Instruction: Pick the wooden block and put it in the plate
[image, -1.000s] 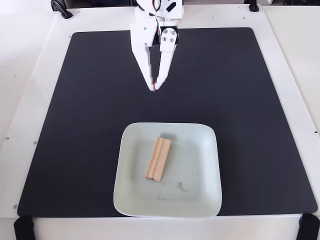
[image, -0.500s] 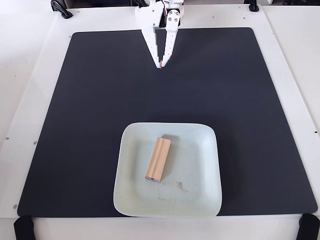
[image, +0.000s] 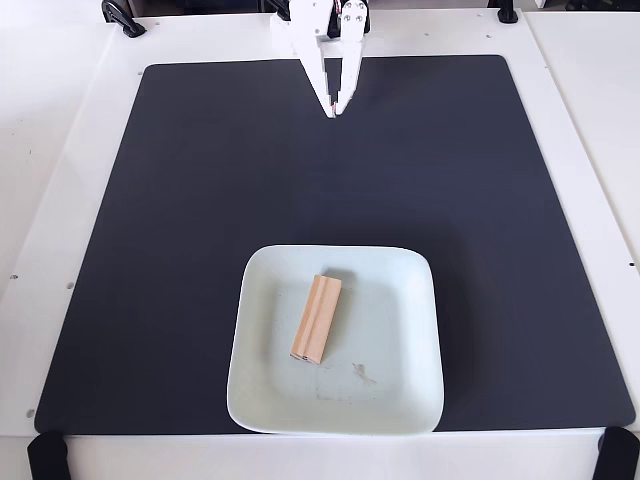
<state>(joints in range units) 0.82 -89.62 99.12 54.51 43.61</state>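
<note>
In the fixed view the wooden block (image: 317, 318), light tan with lengthwise grain, lies flat inside the plate (image: 405, 400), left of its centre, long axis running roughly front to back. The plate is square, pale mint-white with rounded corners, and sits on the near middle of the black mat. My white gripper (image: 333, 109) is far from it at the back of the mat, fingers pointing down toward the mat with tips together, holding nothing.
A black mat (image: 200, 200) covers most of a white table (image: 60, 200). Black clamps sit at the table's near corners (image: 48, 455) and at the far edge (image: 122, 17). The plate shows faint scuff marks.
</note>
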